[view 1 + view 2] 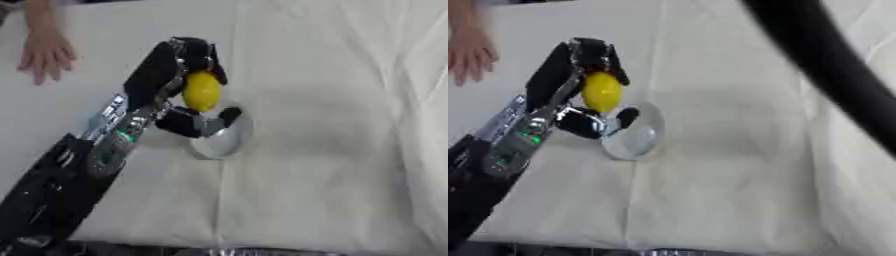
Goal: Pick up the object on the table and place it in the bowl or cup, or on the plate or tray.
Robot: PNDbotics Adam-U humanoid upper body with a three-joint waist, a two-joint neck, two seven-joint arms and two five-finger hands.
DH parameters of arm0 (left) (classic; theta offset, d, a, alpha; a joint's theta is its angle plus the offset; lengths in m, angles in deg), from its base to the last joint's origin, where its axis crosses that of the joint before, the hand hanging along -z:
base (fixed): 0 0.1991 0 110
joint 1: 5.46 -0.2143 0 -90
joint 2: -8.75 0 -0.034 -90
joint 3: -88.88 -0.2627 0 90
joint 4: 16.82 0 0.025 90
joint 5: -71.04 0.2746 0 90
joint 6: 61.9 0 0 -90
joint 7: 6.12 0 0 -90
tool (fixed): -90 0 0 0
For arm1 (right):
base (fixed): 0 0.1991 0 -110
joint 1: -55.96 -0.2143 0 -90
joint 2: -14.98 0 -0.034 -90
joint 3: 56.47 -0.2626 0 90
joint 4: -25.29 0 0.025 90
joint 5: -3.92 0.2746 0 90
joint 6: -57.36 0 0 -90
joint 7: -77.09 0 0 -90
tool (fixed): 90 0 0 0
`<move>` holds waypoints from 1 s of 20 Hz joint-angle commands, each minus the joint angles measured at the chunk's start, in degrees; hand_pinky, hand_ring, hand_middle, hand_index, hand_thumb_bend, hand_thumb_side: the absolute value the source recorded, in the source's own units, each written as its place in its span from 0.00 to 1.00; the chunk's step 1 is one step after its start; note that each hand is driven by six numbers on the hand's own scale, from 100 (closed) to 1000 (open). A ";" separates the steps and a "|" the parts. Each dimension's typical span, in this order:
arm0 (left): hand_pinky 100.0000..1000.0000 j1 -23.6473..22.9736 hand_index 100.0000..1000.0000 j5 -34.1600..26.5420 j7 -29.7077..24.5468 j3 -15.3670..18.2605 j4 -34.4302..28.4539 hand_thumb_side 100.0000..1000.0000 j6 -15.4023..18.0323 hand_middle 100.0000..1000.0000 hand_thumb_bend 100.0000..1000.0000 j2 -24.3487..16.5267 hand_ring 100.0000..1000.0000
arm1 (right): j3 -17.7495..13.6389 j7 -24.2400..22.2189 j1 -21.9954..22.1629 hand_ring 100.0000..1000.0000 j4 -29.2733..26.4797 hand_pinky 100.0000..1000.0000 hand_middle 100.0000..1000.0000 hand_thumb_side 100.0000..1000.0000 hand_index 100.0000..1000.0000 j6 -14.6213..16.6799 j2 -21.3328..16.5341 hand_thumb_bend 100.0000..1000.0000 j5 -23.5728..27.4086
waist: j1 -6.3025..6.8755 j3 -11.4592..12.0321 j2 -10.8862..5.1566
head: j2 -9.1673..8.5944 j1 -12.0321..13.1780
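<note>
The left hand (179, 75) holds a yellow lemon (202, 91), fingers curled round it. It hangs just above a clear glass bowl (229, 141) on the white-clothed tabletop (332, 175).

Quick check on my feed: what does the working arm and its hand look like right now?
The left hand is black, with dark fingers. Its wrist is silver metal, and the forearm is black casing with silver joints and a small green light. A thick black curved shape crosses the right eye view's upper right.

Yellow lemon (202, 90) — upright, pinched in fingers (194, 50) over the clear bowl (229, 143).
</note>
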 commanded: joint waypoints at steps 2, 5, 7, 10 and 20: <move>0.00 0.08 0.37 -0.68 -0.23 -0.07 0.17 0.68 0.01 0.32 0.14 -1.88 0.30 | -0.34 0.15 -0.37 0.52 -0.46 0.35 0.57 0.93 0.60 -0.23 -0.98 0.00 0.08 | -0.21 0.12 -0.84 | -0.27 -0.63; 0.07 0.05 0.45 -0.83 -0.81 -0.03 0.53 0.69 -0.11 0.39 0.16 -1.89 0.36 | -0.34 0.16 -0.36 0.52 -0.46 0.35 0.57 0.93 0.60 -0.24 -0.97 0.00 0.09 | -0.23 0.14 -0.75 | -0.27 -0.63; 0.11 0.02 0.48 -0.82 -1.09 0.09 0.66 0.70 -0.22 0.41 0.18 -1.85 0.39 | -0.34 0.16 -0.35 0.52 -0.46 0.35 0.57 0.93 0.61 -0.22 -0.96 0.00 0.13 | -0.23 0.14 -0.72 | -0.27 -0.71; 0.21 -0.16 0.58 -0.65 -1.45 0.22 0.87 0.72 -0.40 0.46 0.23 -1.82 0.44 | -0.34 0.23 -0.34 0.52 -0.46 0.35 0.57 0.93 0.61 -0.25 -0.94 0.00 0.32 | -0.20 0.15 -0.71 | -0.27 -0.87; 0.45 -0.24 0.79 -0.35 -5.68 0.71 0.90 0.79 -1.32 0.67 0.41 -1.64 0.63 | -0.39 0.27 -0.29 0.52 -0.46 0.34 0.57 0.93 0.61 -0.33 -0.97 0.00 0.68 | 0.01 0.15 -0.80 | -0.27 -1.61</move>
